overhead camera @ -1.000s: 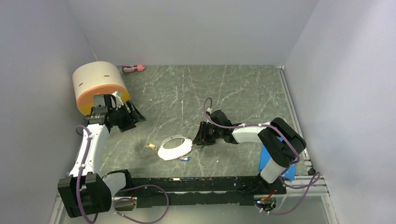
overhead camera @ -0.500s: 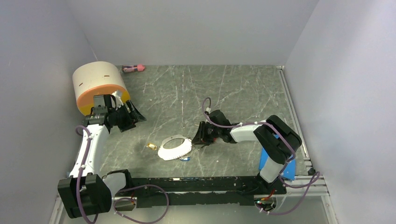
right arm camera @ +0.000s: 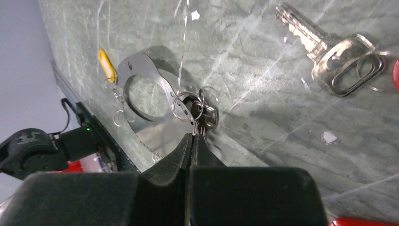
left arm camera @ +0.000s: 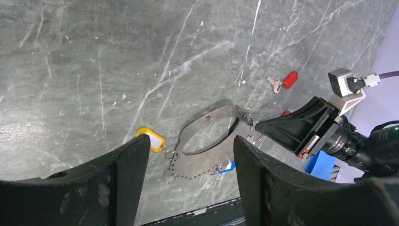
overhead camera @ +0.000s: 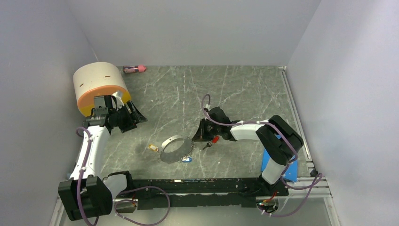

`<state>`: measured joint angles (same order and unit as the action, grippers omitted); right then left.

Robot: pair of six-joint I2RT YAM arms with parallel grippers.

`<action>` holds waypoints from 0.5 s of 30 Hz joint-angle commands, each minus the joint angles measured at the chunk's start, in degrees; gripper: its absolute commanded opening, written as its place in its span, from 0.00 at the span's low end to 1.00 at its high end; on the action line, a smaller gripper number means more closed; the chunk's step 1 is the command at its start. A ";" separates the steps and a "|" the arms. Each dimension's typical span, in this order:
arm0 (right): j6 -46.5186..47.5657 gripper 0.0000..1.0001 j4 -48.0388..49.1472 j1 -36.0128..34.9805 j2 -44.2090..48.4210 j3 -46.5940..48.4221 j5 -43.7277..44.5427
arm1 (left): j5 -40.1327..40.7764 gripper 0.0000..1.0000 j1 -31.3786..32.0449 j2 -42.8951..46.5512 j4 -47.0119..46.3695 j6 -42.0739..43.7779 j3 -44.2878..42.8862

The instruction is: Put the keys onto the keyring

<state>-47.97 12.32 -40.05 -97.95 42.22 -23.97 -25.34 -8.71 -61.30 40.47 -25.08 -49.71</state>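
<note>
The keyring (overhead camera: 170, 158) is a flat silver plate with a big hole, its right edge tipped up off the marble; it also shows in the left wrist view (left arm camera: 197, 162). My right gripper (overhead camera: 195, 139) is shut, its tips (right arm camera: 193, 134) pinching a small wire ring at the plate's rim (right arm camera: 162, 127). A red-headed key (overhead camera: 215, 140) lies under that gripper. A silver key (right arm camera: 324, 47) with a red tag lies loose beyond it. My left gripper (overhead camera: 134, 117) hangs open and empty by the drum, far from the plate.
A yellow tag (overhead camera: 151, 147) and a blue tag (overhead camera: 186, 159) hang from the plate's rim. A cream-and-orange drum (overhead camera: 99, 87) stands at the back left, a pink item (overhead camera: 134, 69) by the back wall, a blue box (overhead camera: 270, 162) at the right.
My right gripper has closed on the wire ring and lifted the plate's right edge, so the plate now tilts. A red-headed key has come into sight below it. The left arm has not moved.
</note>
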 commanded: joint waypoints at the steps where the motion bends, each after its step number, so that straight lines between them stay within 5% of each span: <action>1: 5.00 0.00 -3.84 0.33 -0.32 4.58 1.77 | -1.55 0.70 -0.17 1.22 -1.48 1.11 0.32; 15: 22.87 0.00 -19.57 -2.12 0.29 14.17 5.67 | -4.55 0.71 -0.18 1.49 -2.36 2.31 0.71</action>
<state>-31.86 -2.68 -40.73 -98.37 52.64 -20.05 -27.53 -8.71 -61.21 39.97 -24.45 -49.01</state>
